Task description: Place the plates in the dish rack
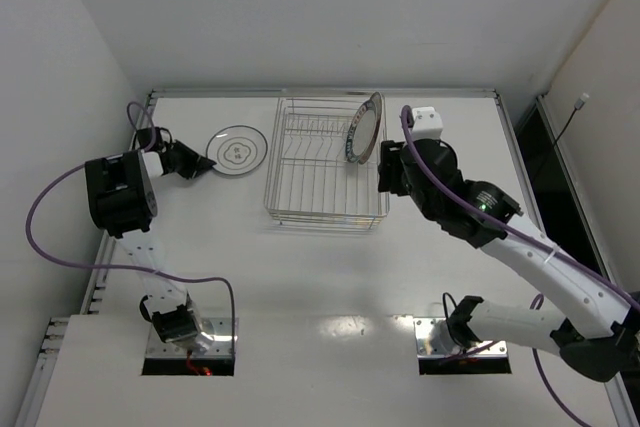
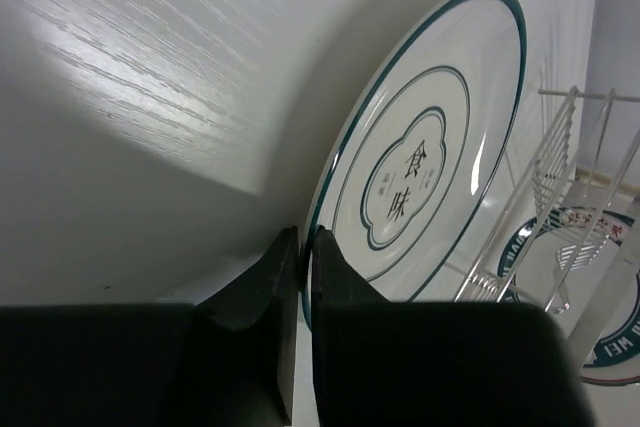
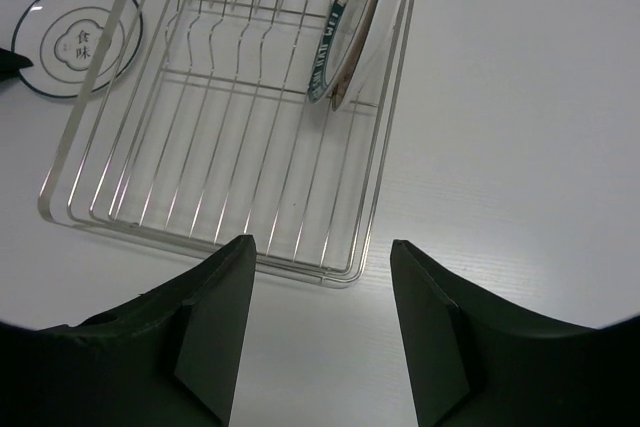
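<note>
Left wrist: left fingers (image 2: 262, 292) clenched on ringed plate (image 2: 420, 167) rim, plate on counter (image 1: 330, 277) left of dish rack (image 1: 325, 215); right fingers (image 3: 215, 312) spread, empty. Next likely: lift, tip upright, slot it in

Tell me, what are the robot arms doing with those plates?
They are loading plates into the wire dish rack. The left pincer is pinching the rim of the white plate with the dark ring, which lies on the table left of the rack. A blue-rimmed plate already stands on edge at the rack's right end. The right pincer is open and empty, hovering beside the rack's right side.
</note>
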Controlling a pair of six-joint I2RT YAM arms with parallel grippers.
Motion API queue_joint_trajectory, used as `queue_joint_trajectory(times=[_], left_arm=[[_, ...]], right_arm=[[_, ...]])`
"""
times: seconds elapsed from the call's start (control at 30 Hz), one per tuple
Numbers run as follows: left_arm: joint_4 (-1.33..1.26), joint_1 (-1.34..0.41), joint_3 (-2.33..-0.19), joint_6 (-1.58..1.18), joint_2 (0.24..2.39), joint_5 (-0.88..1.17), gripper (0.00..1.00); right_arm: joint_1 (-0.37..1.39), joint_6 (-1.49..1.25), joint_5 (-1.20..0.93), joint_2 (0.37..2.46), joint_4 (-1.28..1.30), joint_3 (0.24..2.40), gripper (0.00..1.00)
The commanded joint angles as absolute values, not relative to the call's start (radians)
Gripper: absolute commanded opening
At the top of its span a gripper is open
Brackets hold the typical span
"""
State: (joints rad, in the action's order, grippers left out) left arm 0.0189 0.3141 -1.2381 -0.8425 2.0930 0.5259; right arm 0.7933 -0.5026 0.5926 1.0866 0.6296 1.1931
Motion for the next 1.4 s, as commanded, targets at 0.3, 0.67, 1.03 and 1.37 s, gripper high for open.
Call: queue_joint_trajectory(times=[0.3, 0.67, 1.03, 1.37], left_arm=[[-0.308, 0.319, -1.033, -0.925, 1.812, 0.636, 0.0], [-1.901, 0.367, -0.863, -1.899, 1.957, 0.854, 0.0], [-1.873, 0.111, -0.927, -1.85, 1.948, 0.931, 0.0], [-1.825, 0.012, -0.917, -1.789, 1.879, 0.963, 0.0]], right_arm=[[0.778, -0.497, 0.392, 1.054, 0.576, 1.175, 0.53], [0.778, -0.454, 0.094, 0.992, 0.362, 1.085, 0.66], [0.643, -0.515, -0.069, 1.366, 0.084, 1.268, 0.73], [0.442, -0.799, -0.345, 1.517, -0.176, 1.236, 0.73]])
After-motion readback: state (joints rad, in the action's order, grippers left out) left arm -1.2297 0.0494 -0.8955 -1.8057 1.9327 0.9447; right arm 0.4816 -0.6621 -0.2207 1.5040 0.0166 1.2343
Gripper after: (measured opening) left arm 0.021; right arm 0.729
